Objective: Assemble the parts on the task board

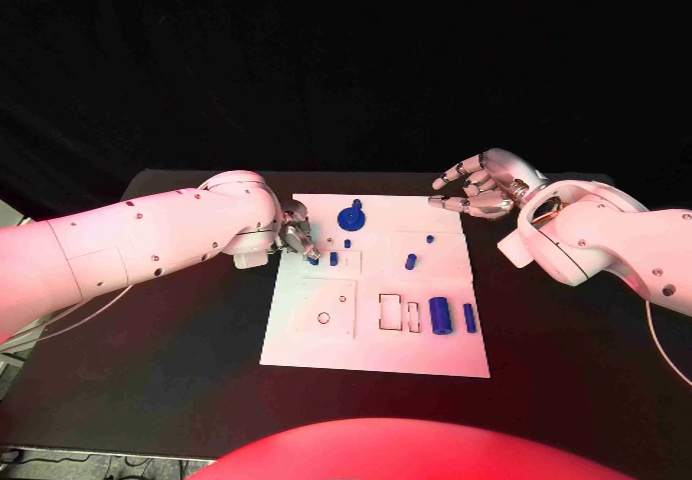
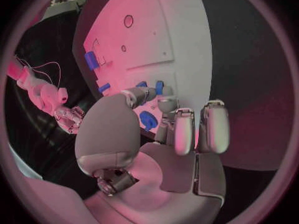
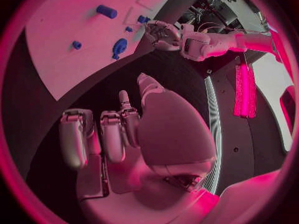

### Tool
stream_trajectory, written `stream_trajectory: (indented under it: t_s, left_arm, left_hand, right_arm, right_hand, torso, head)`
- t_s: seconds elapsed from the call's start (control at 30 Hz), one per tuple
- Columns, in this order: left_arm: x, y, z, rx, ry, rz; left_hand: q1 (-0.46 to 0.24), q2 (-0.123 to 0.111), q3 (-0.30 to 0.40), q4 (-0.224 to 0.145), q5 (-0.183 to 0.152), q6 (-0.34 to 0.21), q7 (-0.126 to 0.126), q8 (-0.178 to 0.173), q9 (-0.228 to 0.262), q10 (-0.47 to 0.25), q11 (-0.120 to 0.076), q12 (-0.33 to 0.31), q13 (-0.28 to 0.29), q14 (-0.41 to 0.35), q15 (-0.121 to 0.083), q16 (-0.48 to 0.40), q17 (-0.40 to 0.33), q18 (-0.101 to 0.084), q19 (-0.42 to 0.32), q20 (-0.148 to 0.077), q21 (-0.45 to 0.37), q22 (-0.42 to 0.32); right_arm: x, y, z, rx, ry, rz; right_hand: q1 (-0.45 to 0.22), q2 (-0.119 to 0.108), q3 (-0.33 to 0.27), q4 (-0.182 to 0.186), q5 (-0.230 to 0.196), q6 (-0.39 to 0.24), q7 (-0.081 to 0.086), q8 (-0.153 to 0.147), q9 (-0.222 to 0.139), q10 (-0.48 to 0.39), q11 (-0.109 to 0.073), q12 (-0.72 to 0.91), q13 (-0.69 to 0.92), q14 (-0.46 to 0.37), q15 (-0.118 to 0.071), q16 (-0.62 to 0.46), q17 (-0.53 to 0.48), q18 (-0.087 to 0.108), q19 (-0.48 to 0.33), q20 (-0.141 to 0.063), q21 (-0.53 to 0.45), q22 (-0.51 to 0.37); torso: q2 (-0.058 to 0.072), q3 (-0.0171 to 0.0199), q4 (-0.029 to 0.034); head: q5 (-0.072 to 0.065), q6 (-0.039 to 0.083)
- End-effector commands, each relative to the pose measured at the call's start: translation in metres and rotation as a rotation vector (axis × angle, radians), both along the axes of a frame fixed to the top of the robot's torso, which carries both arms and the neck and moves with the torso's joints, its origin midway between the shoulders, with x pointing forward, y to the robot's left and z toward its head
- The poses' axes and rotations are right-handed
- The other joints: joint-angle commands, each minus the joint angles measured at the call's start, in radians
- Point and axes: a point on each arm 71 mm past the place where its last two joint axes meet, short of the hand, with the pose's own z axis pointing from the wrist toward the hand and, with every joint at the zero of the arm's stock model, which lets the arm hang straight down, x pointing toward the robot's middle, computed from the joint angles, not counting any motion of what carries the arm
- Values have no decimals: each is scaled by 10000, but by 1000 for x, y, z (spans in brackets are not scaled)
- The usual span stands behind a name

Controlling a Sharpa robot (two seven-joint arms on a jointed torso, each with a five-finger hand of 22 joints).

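The white task board (image 1: 372,345) lies in the middle of the table. Blue parts sit on it: a round gear-like piece (image 1: 352,215), small pegs (image 1: 333,258) (image 1: 411,261), a thick cylinder (image 1: 440,315) and a slim bar (image 1: 470,318). My left hand (image 1: 299,238) is low at the board's left edge. Its thumb (image 2: 138,93) and one finger are bent down close to two small pegs (image 2: 159,87) (image 2: 142,84). Whether they pinch one is hidden. My right hand (image 1: 483,185) hangs above the board's far right corner, fingers loosely spread and holding nothing.
The board has empty cut-outs near its front: a square with a small hole (image 1: 325,305) and rectangular slots (image 1: 392,310). Bare black table (image 1: 173,350) surrounds the board on both sides and at the front.
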Motion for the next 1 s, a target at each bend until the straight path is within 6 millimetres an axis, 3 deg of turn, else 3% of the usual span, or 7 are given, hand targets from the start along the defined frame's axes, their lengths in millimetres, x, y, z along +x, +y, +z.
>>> stream_trajectory:
  t_s: [0.03, 1.0]
  left_arm:
    - [-2, -3, -2, 267, -60, -307]
    - [-2, -10, -10, 255, 279, -463]
  left_hand:
    - [15, 117, 1923, -1975, 69, 167, -133, 67, 25, 21, -26, -7, -10, 702, -56, 51, 1392, -96, 47, 10, 53, 190]
    - [-107, 155, 1903, -1930, 87, 177, -144, 101, 84, 77, -29, 29, 48, 718, -52, 79, 1449, -99, 44, 9, 53, 194]
  right_arm:
    - [0, 1, 0, 12, -68, 118]
    - [0, 1, 0, 6, -60, 139]
  right_hand:
    - [-25, 5, 18, -15, -1, -31, -16, 39, -9, -82, -6, -59, 1129, 856, 35, -45, 1864, 185, 507, 25, -46, 2066]
    - [-25, 5, 18, -15, -1, -31, -16, 39, -9, -82, -6, -59, 1129, 856, 35, -45, 1864, 185, 507, 25, -46, 2066]
  torso:
    - [4, 3, 2]
    - [2, 11, -10]
  head:
    - [-12, -9]
    - [-27, -84]
